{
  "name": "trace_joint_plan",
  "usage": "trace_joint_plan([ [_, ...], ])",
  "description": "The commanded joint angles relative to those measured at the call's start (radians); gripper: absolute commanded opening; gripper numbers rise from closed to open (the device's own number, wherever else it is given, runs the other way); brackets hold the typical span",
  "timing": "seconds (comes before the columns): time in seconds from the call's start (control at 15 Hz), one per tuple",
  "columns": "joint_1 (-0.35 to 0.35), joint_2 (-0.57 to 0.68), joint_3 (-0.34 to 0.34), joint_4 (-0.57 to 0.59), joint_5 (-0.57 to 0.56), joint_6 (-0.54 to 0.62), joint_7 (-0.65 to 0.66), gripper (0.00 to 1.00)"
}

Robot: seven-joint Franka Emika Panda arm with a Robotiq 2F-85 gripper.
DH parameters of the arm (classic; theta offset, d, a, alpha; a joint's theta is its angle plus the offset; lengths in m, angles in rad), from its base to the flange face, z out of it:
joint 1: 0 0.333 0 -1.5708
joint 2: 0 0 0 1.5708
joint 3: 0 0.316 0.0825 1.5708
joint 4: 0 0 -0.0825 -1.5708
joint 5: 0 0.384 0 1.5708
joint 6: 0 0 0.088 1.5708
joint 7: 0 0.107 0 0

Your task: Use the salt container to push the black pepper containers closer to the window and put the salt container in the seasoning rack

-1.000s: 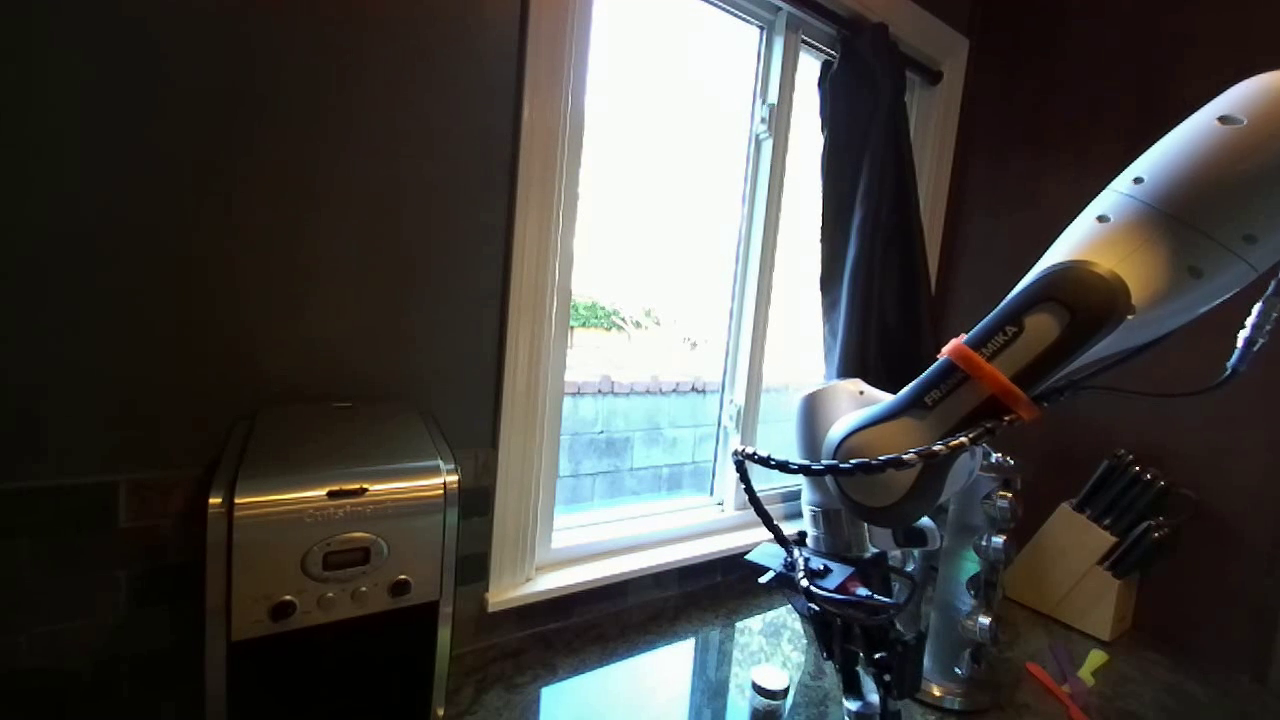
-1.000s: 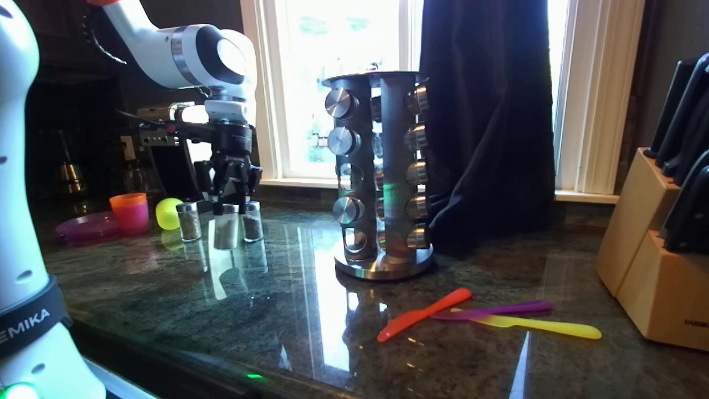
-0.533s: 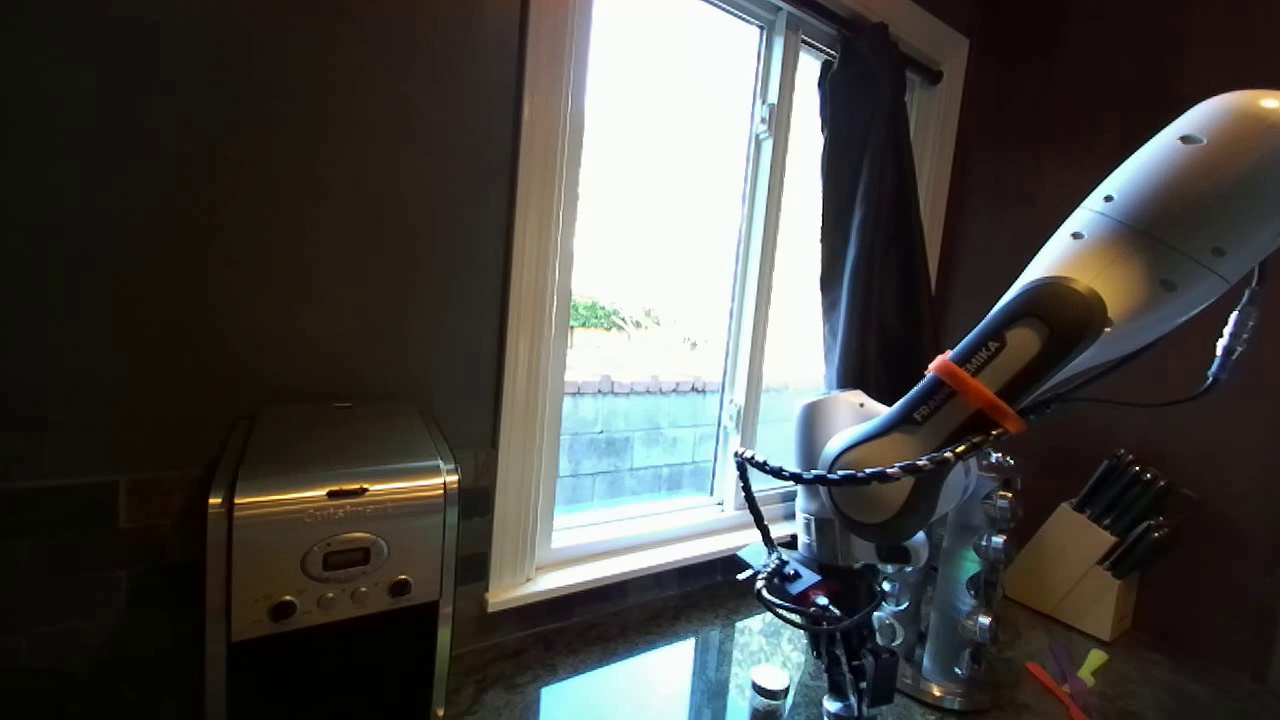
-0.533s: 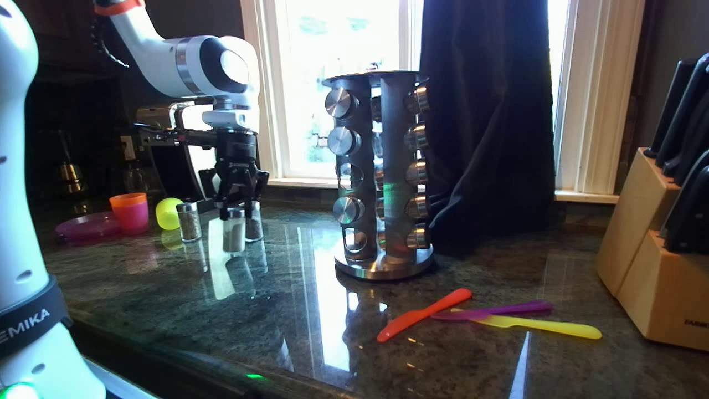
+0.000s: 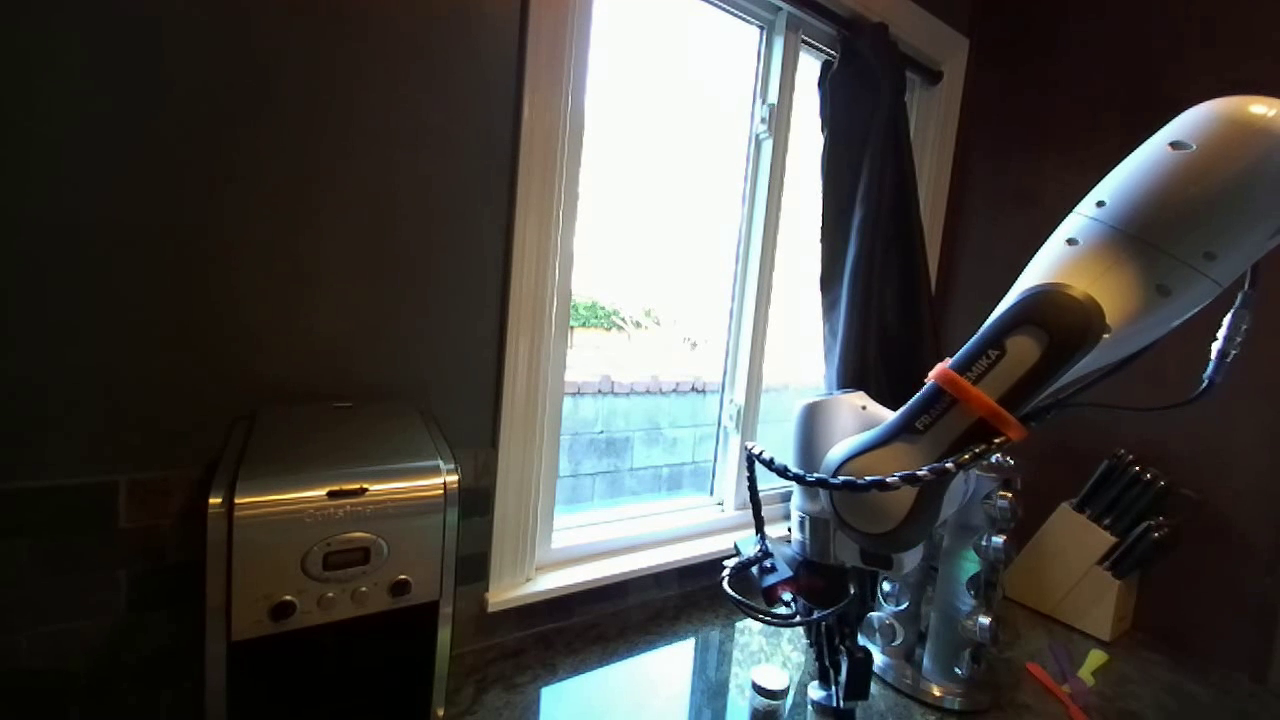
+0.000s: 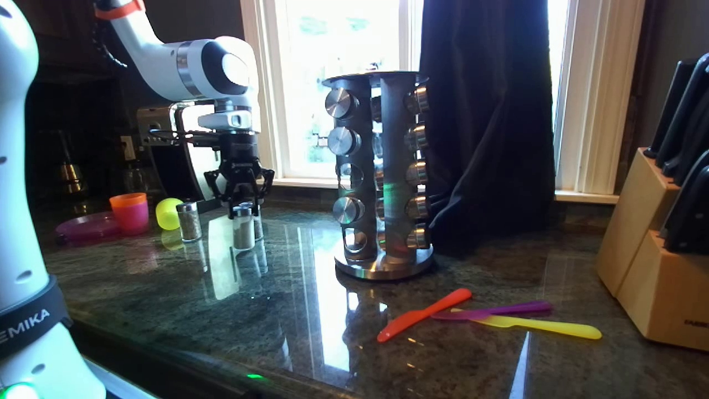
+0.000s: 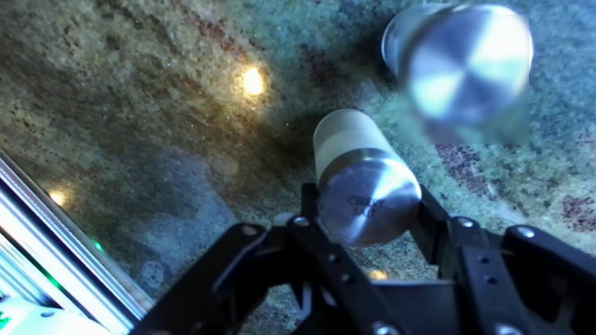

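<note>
I had the salt jar (image 6: 243,233) upright over the tabletop (image 6: 183,310), lid (image 7: 370,202) on top and base down; in an exterior view its long axis ran close to vertical. Through the wrist view I looked down onto the lid, lettered celery salt, and the pale body ran from it toward the upper left. Whether the base touched the tabletop I could not tell.

My tool (image 7: 368,204) was clamped on the jar at its lid, one of its fingers (image 7: 309,202) against each side, so they stood part way apart, held off each other by the lid's width.

The jar was well apart from the rack (image 6: 394,216), to the left of it in an exterior view, and the window (image 6: 332,55) rose behind the rack. A pepper jar (image 6: 258,224) stood just beyond the salt jar, partly hidden by it; I could not tell whether the two touched. A second pepper jar (image 6: 190,223) stood upright farther left. In the wrist view a blurred lid (image 7: 468,70) showed at the upper right, with a gap between it and the salt jar; which of those two jars it topped I could not tell.

In front of the rack a red knife (image 6: 425,313), a purple knife (image 6: 509,309) and a yellow knife (image 6: 554,327) lay close together, near the wooden knife block (image 6: 664,277). Farther off, a pink cup (image 6: 131,216) stood by a purple plate (image 6: 88,226).
</note>
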Motion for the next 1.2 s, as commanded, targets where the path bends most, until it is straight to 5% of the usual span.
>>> trace_joint_plan([
  [0.0,0.008,0.008,0.001,-0.003,-0.043,0.05,0.115,0.25],
  [1.13,0.059,0.13,-0.007,0.055,-0.114,0.285,0.373,0.25],
])
